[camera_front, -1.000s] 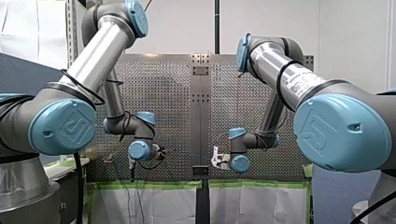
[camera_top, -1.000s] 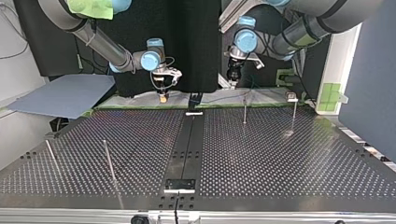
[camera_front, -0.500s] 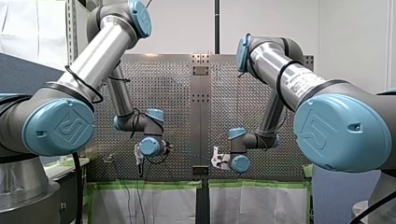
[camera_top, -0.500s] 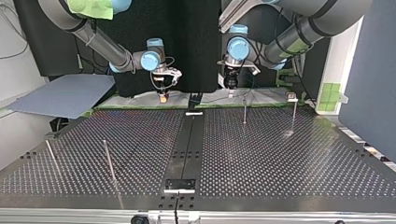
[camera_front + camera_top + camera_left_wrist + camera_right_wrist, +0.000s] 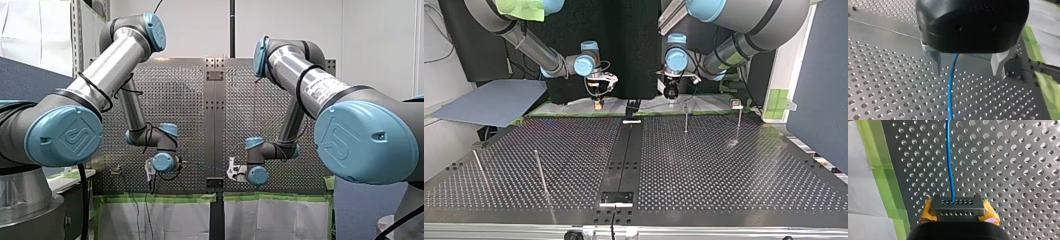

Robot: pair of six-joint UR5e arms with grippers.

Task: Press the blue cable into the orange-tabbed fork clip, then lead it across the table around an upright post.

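The robot's right end effector point(image 5: 955, 206) sits low over the perforated surface point(image 5: 1010, 170), yellow pads point(image 5: 927, 210) showing on either side. It is clamped tight on the blue cable point(image 5: 949, 162), which comes straight out from between the fingers and runs ahead over the holes. Just beside it, a strip of green tape point(image 5: 883, 177) lines the surface's edge. Over at the left end effector point(image 5: 968, 72) there is a black body with two metal fingers point(image 5: 935, 63) spread wide and nothing pinched. The blue cable drops from under the body and passes through the gap, nearer one finger than the other, and the wrist view shows it touching neither. In the top view both end effectors hang at the far edge of the surface, the right arm's at the view's left of the centre strip, the left arm's just to its right. An upright post point(image 5: 685, 119) stands near the left end effector, a second post point(image 5: 739, 122) stands further toward the view's right, and two more posts point(image 5: 540, 172) stand well apart at the near left.
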